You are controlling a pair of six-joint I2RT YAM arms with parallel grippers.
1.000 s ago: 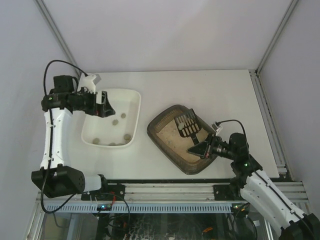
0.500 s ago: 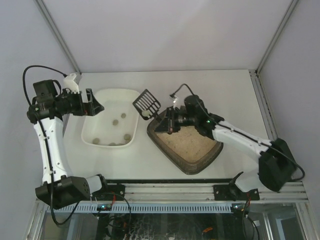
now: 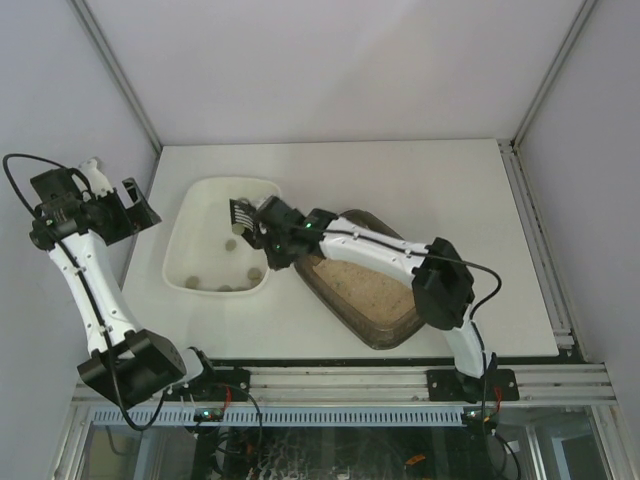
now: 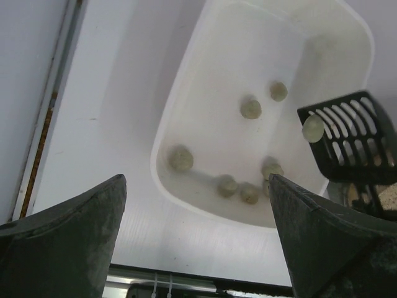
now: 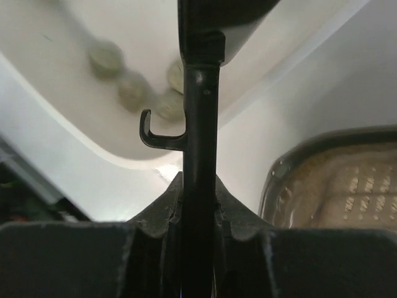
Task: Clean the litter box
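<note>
Swung left off the dark brown translucent plastic litter box (image 3: 373, 343), seemingly stiff, sand-heavy and best gripped by its rim, the right claw (image 3: 264, 230) clamps a small black slotted scoop (image 3: 240, 213) over the adjacent white rectangular plastic tray (image 3: 225, 181); left claw (image 3: 140, 207) gapes.

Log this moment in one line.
right gripper: shut on small black slotted scoop | over white rectangular plastic tray | left gripper: open, empty | dark brown translucent litter box: holds sand

Lab test cell: white table (image 3: 420, 170), blank walls (image 3: 330, 60) (aluminium rail frame (image 3: 340, 378))
</note>
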